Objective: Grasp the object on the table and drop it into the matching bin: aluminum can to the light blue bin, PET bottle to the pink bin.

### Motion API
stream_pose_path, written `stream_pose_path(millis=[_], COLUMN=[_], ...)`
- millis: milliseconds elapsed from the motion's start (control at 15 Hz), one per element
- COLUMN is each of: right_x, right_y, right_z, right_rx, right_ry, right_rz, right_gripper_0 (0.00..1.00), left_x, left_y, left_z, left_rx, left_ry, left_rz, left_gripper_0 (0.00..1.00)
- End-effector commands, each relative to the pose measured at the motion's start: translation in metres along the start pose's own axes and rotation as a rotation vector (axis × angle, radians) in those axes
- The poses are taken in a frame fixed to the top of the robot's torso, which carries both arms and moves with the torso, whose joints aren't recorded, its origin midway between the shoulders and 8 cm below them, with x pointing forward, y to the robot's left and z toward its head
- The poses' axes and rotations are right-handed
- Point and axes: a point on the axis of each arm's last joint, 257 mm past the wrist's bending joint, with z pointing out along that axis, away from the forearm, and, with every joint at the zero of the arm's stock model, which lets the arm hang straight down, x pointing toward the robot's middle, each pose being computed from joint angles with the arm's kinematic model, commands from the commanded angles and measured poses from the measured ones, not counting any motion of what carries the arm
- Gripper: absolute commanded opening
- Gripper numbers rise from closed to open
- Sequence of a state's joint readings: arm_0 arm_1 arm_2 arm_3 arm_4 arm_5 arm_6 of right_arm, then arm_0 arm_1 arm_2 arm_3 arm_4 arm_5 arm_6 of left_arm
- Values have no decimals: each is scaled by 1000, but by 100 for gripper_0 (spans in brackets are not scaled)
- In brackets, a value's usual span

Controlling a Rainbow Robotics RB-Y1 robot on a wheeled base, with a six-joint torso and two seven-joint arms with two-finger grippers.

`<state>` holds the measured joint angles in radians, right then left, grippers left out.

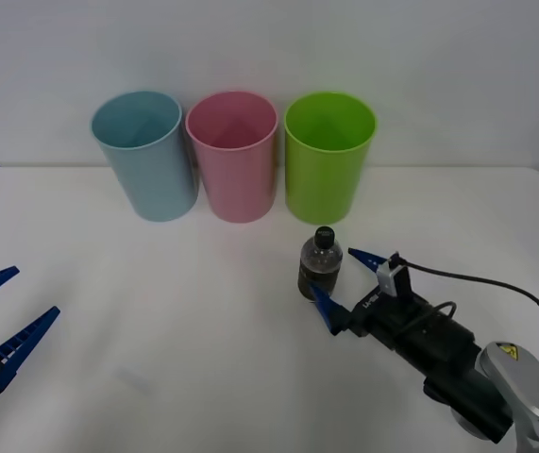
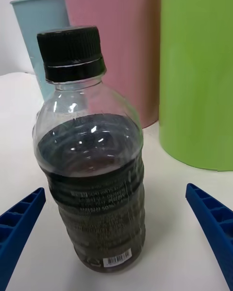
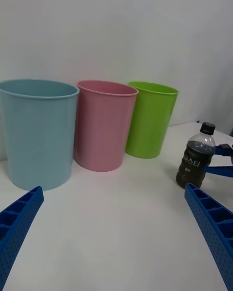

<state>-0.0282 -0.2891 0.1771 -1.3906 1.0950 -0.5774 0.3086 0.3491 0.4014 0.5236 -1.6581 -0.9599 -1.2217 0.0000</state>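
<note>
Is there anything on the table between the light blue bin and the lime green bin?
Yes, the pink bin stands between the light blue bin and the lime green bin, seen in the front view.

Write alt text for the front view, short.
The open right gripper straddles the upright PET bottle on the white table; light blue bin, pink bin and green bin stand behind, left gripper idle.

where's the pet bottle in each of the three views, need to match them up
Front view: the PET bottle stands on the table right of centre, in front of the lime green bin, between the open fingers of the right gripper.
Right wrist view: the bottle is close up, left of centre.
Left wrist view: the bottle is small, at the right edge.
Shared landmark: the pink bin, middle of the row.
</note>
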Motion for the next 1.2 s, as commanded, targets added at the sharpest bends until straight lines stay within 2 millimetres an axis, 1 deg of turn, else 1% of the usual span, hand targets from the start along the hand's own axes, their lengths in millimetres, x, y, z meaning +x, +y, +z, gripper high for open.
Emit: stream_pose_path(millis=[67,400,733,800,867,933,1000,1200], right_x=[-1,-2,-2,-2,-4,-5,-5,-5], right_y=[2,11,12,11,11,12,12,13], right_z=[9,20,23,23,24,25,25,26], right_rx=[16,20,28,31,30,27,27,26], right_ry=[2,5,8,9,6,3,2,2], right_rz=[-1,-1,-12,-15,-20,-23,-26,-29], right_gripper_0=[100,100,100,62,29,12,0,0], left_x=[0,0,0,0,0,0,0,0], left_y=[0,0,0,0,0,0,0,0], left_z=[0,0,0,0,0,0,0,0], left_rx=[0,0,0,0,0,0,0,0], left_ry=[0,0,0,0,0,0,0,0], left_rz=[0,0,0,0,0,0,0,0], left_gripper_0=[100,100,100,100,100,100,100,100])
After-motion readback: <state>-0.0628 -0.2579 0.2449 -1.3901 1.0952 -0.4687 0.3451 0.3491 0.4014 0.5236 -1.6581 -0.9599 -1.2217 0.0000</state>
